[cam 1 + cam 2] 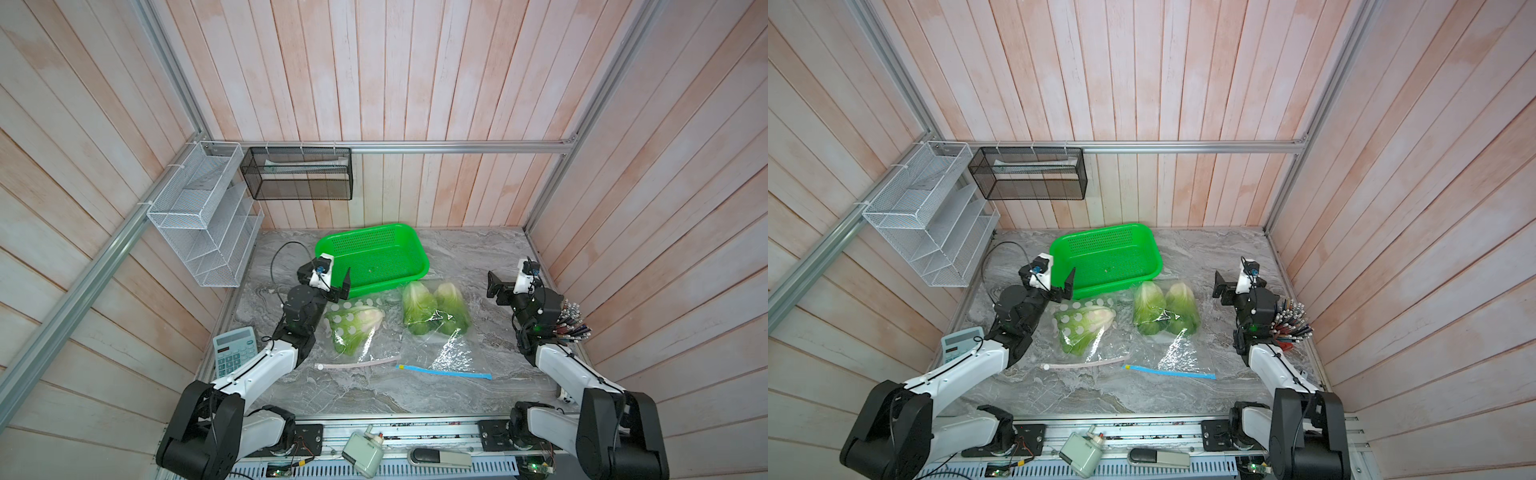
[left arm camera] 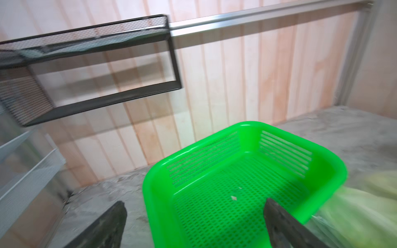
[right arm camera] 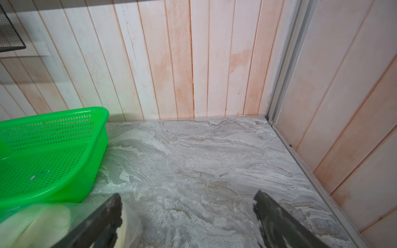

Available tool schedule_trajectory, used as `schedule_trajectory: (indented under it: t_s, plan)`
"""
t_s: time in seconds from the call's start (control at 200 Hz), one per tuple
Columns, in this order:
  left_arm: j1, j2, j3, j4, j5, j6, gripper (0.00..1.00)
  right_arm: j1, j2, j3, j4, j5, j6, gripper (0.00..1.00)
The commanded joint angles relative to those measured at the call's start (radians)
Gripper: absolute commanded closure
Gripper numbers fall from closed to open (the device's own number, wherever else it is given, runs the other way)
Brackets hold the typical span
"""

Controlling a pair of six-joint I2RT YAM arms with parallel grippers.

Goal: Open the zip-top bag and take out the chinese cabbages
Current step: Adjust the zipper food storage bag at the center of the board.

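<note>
Two zip-top bags lie flat on the marble table in both top views. The white-dotted bag (image 1: 376, 302) with a pink zip strip (image 1: 357, 365) holds one chinese cabbage (image 1: 358, 327). To its right, the clear bag (image 1: 446, 349) with a blue zip strip (image 1: 442, 371) holds two cabbages side by side (image 1: 415, 305) (image 1: 451, 306). My left gripper (image 1: 338, 289) hovers open at the basket's near left corner, just beyond the dotted bag. My right gripper (image 1: 500, 291) is open and empty, right of the clear bag. The wrist views show both grippers (image 2: 195, 204) (image 3: 188, 195) with jaws wide apart.
A green perforated basket (image 1: 370, 232) sits empty behind the bags. A calculator (image 1: 235, 351) lies at the left edge and a bundle of pens (image 1: 573, 322) at the right. A white wire rack (image 1: 203, 216) and a black mesh shelf (image 1: 297, 174) hang on the walls.
</note>
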State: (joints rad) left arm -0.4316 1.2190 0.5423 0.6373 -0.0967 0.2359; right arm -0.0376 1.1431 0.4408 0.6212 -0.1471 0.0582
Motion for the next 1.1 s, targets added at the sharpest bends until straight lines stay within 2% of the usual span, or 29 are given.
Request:
schedule_trajectory:
  t_s: [0.0, 0.245, 0.34, 0.385, 0.41, 0.525, 0.66, 0.81, 0.94, 1.095]
  plan:
    - [-0.132, 0.001, 0.023, -0.106, -0.053, 0.149, 0.0, 0.036, -0.043, 0.05, -0.174, -0.023, -0.021, 0.02]
    - [-0.433, 0.072, 0.084, -0.284, 0.021, 0.242, 0.01, 0.079, -0.11, 0.069, -0.273, 0.038, -0.034, 0.02]
    - [-0.507, 0.098, 0.08, -0.324, 0.034, 0.262, 0.03, 0.078, -0.136, 0.066, -0.291, 0.065, -0.026, 0.01]
    - [-0.515, 0.104, 0.078, -0.338, 0.053, 0.263, 0.04, 0.078, -0.148, 0.06, -0.293, 0.072, -0.024, 0.02]
    - [-0.555, 0.105, 0.077, -0.346, 0.066, 0.261, 0.04, 0.078, -0.152, 0.059, -0.294, 0.07, -0.024, 0.01]
    - [-0.612, 0.12, 0.085, -0.395, 0.113, 0.268, 0.07, 0.077, -0.16, 0.07, -0.33, 0.076, -0.024, 0.02]
    - [-0.665, 0.155, 0.081, -0.426, 0.117, 0.26, 0.12, 0.078, -0.15, 0.092, -0.38, 0.095, -0.024, 0.02]
    - [-0.679, 0.163, 0.053, -0.417, 0.118, 0.225, 0.16, 0.078, -0.158, 0.102, -0.406, 0.101, -0.028, 0.01]
    - [-0.686, 0.182, 0.038, -0.398, 0.104, 0.227, 0.16, 0.079, -0.163, 0.108, -0.415, 0.105, -0.029, 0.02]
    - [-0.705, 0.217, 0.035, -0.402, 0.119, 0.232, 0.22, 0.078, -0.158, 0.125, -0.434, 0.107, -0.027, 0.02]
